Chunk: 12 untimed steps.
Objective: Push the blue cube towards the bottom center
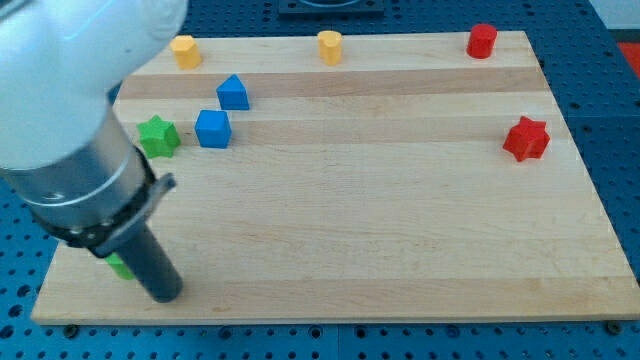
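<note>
The blue cube (213, 129) sits on the wooden board (360, 220) at the view's upper left. A second blue block with a pointed top (233, 92) lies just above and right of it. A green star block (158, 136) lies just left of the cube. My tip (164, 295) is at the view's lower left, near the board's bottom edge, well below and left of the blue cube. A green block (121, 266) shows partly behind the rod.
A yellow block (185, 50) and another yellow block (330, 46) sit along the top edge. A red cylinder (482, 40) is at the top right. A red star block (526, 138) is at the right. The arm's body covers the view's upper left.
</note>
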### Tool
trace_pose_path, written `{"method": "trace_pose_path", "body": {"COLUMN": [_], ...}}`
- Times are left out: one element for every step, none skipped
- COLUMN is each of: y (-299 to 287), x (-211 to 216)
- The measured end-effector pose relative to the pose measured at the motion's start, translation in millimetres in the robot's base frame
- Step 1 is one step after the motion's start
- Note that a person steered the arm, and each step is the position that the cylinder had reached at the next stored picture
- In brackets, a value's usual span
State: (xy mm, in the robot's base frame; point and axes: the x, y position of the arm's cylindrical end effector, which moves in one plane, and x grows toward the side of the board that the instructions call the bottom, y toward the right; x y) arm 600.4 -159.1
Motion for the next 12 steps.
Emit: {"method": "trace_pose_path", "body": {"y": [47, 72, 66, 63, 63, 64, 71, 71, 67, 66, 66, 66], "x": [0, -19, -56, -100, -149, -195, -233, -266, -274, -274, -273, -266]}}
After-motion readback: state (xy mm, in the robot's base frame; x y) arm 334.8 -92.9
